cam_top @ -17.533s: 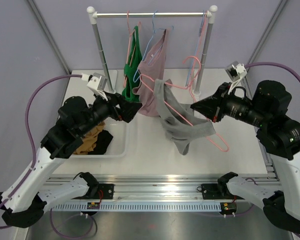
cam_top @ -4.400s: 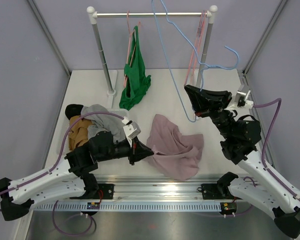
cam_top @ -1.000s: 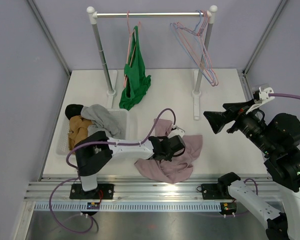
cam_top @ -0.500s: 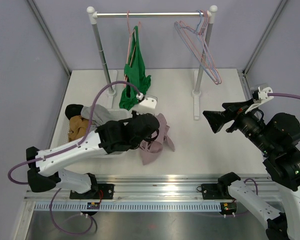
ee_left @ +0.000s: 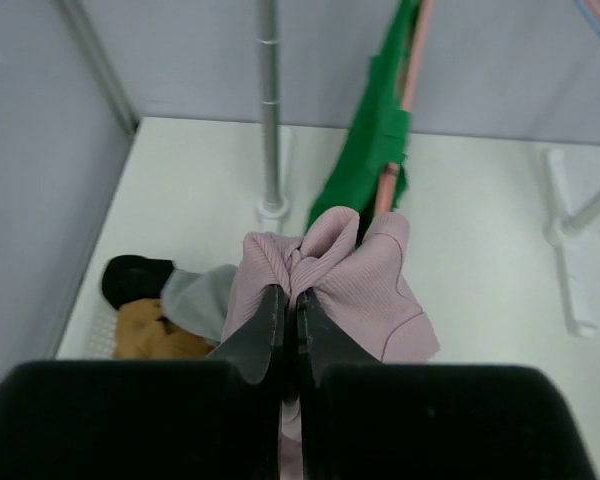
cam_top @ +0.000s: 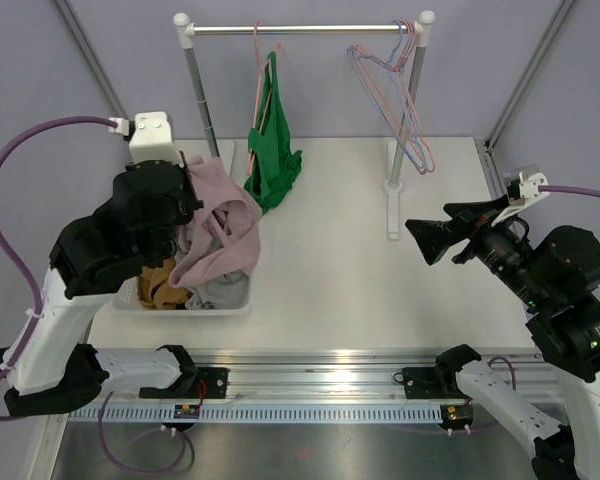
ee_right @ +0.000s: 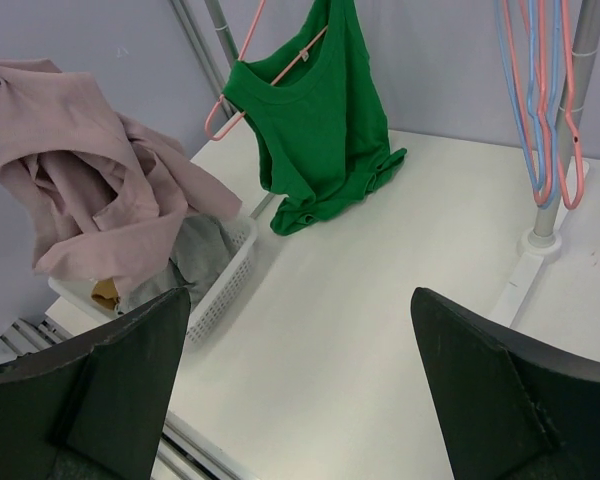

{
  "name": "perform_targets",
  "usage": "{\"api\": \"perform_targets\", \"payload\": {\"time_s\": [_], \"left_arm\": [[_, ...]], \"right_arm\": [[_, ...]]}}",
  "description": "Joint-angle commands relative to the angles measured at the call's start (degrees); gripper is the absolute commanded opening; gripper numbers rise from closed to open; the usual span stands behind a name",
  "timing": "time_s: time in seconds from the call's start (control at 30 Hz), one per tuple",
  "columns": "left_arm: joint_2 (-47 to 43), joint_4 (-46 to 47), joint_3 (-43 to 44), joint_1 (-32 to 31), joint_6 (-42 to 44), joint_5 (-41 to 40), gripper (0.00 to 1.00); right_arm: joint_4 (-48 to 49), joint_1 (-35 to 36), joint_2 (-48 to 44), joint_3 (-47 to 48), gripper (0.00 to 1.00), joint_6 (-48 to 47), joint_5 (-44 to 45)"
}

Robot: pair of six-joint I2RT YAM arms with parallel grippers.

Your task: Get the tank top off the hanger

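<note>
From where I stood, the left end effector was pinched down to a sliver. Its two black, tapering fingers clamped a gathered fold of the pink tank top. The fabric was a fine rib knit in dusty pink, and it bunched into soft lobes above the grip. In the overhead view it hung in loose, crumpled drapes at the left of the frame. Its lower folds trailed over the white basket.

The basket was plastic with a lattice wall, and it sat on the pale, matte counter. Inside it lay a smooth grey garment, a mustard one and a black one, all heaped together.

At the top centre of the frame, a bright green tank top was still on its thin pink hanger. That hanger hooked over the metal rail of the rack. Bare wire hangers, pink and blue, clustered at the right end of the rail.

The right end effector hovered at the right of the frame, well apart from the clothes. Its blunt dark fingers were spread wide and held nothing.
</note>
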Motion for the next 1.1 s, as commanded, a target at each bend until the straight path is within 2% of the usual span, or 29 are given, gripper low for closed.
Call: {"api": "perform_targets", "payload": {"time_s": [0.0,0.17,0.27,0.3,0.43,0.5,0.63,0.77,0.9,1.0,1.07], "left_arm": [[-2.23,0.98,-1.97,5.66,4.52,2.32,0.0],[-5.23,4.41,-10.77,16.21,4.35,8.75,0.0],[-5.94,5.2,-16.13,23.59,4.17,15.41,0.0],[-5.68,5.46,-17.28,27.79,4.26,17.26,0.0],[0.09,5.3,-22.73,36.78,5.22,27.8,0.0],[3.27,3.72,-24.22,37.76,5.49,33.52,0.0],[20.19,-0.33,-31.23,37.93,4.52,40.29,0.0],[28.32,2.47,-37.58,37.67,2.5,41.27,0.0],[28.25,3.0,-37.76,37.58,2.5,41.71,0.0],[26.68,2.83,-38.03,37.41,2.24,42.07,0.06],[24.83,2.48,-37.42,37.41,1.36,40.06,0.16]], "right_arm": [[3.09,0.14,0.13,0.76,0.99,0.77,-1.84],[3.62,0.14,0.57,1.11,0.99,0.69,-2.45],[4.32,0.14,1.28,1.02,1.0,0.77,-2.98],[4.76,0.14,1.37,0.85,0.99,0.77,-3.33],[6.96,0.14,2.16,-0.64,0.99,1.04,-4.3],[8.36,0.14,2.94,-1.26,0.99,1.3,-5.0],[11.35,0.14,4.79,-3.28,1.0,2.26,-6.84],[13.46,0.22,8.12,-3.46,1.0,3.5,-10.36],[14.16,0.14,9.54,-2.76,1.0,3.59,-11.86],[15.22,0.14,9.63,-3.37,0.99,3.67,-12.21],[15.4,0.22,9.71,-3.37,0.99,3.32,-12.38]]}}
